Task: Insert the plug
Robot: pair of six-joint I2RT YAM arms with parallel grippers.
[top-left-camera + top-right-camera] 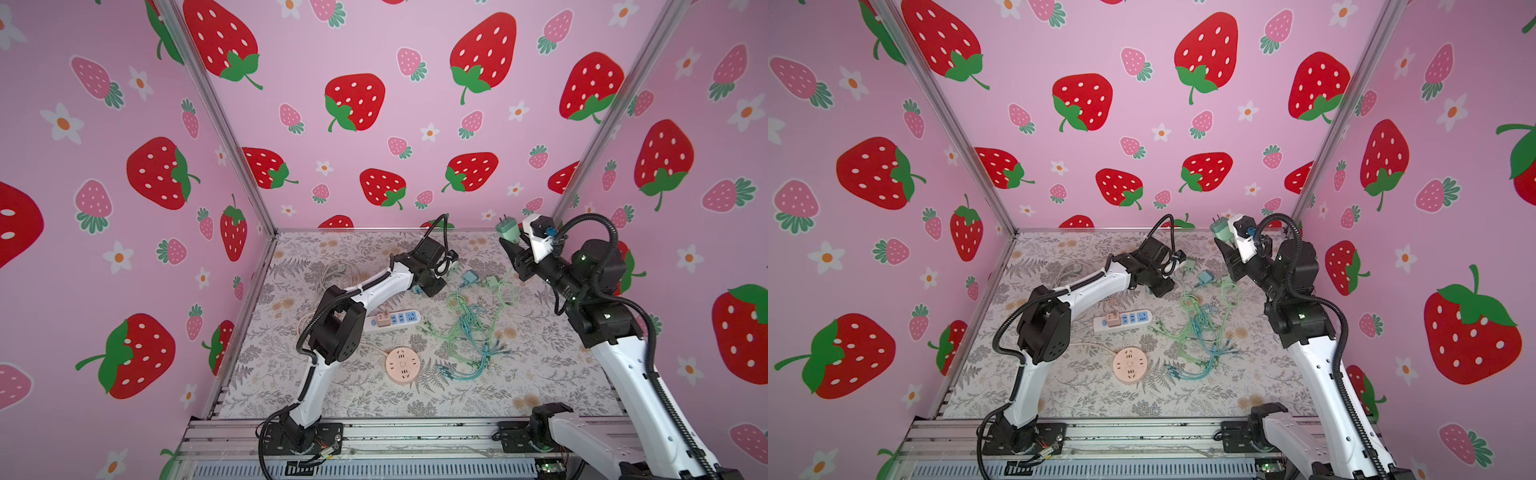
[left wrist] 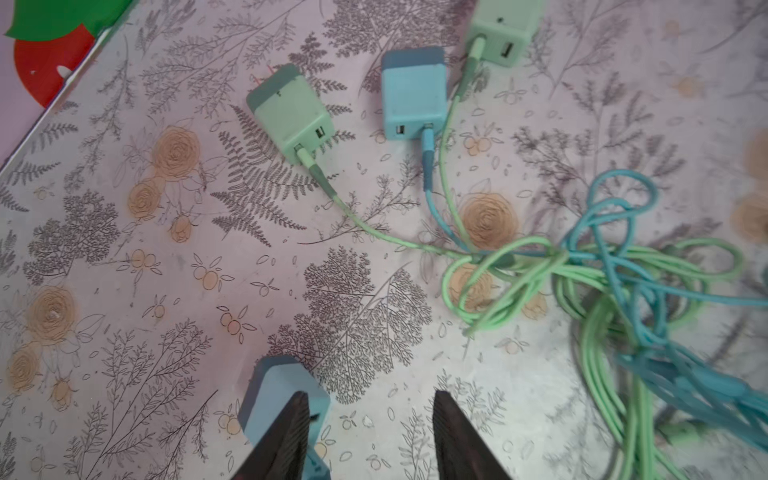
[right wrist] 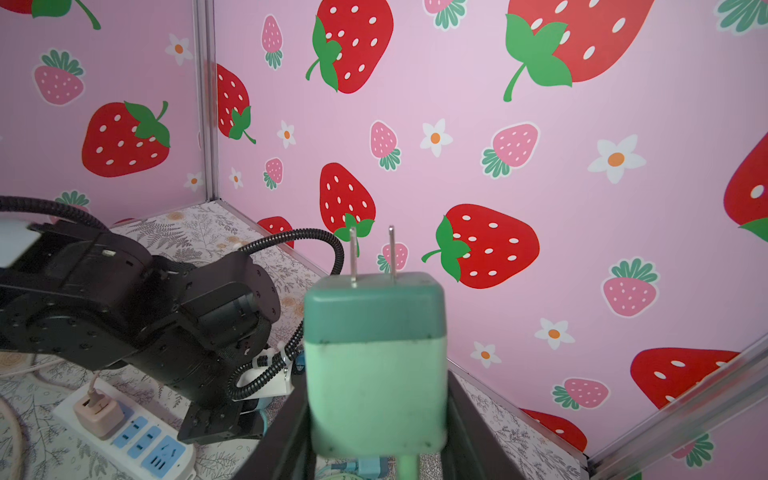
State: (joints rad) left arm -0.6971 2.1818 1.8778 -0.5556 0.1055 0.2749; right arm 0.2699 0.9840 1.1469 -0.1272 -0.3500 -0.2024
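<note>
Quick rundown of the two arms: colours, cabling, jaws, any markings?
Left arm and right arm match: white link shells, black joint housings, black bases bolted to an aluminium rail. Black corrugated conduit loops along each, held by white zip ties. White camera mount on the right wrist. Jaws black with ribbed faces. Green lights glow on right-arm joints.

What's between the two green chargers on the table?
A blue charger lies between one green charger and the other green charger, seen in the left wrist view.
</note>
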